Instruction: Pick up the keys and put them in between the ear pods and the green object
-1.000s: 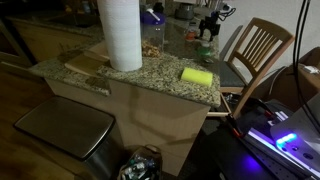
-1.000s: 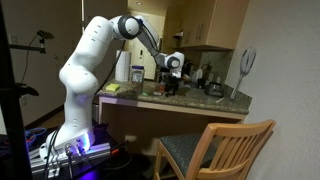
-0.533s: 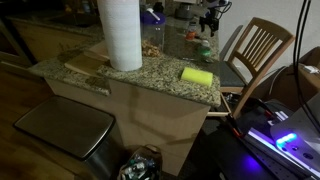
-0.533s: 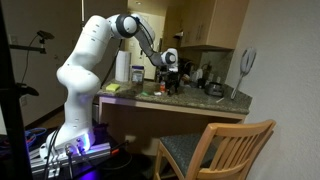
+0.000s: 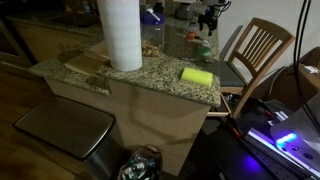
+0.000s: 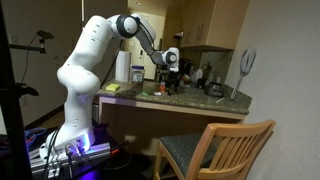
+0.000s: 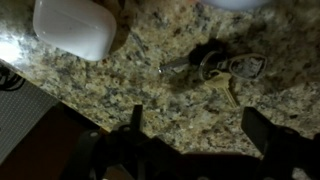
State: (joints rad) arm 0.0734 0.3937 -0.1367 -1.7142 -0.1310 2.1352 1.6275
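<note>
zero load: gripper jaws open above the metal key bunch, lying loose on the speckled granite counter just beside the white ear pods case. small green object outside wrist view; placement unconfirmed.

Entry: no text, label, brand, number or sign is showing legibly on any surface in any view.
</note>
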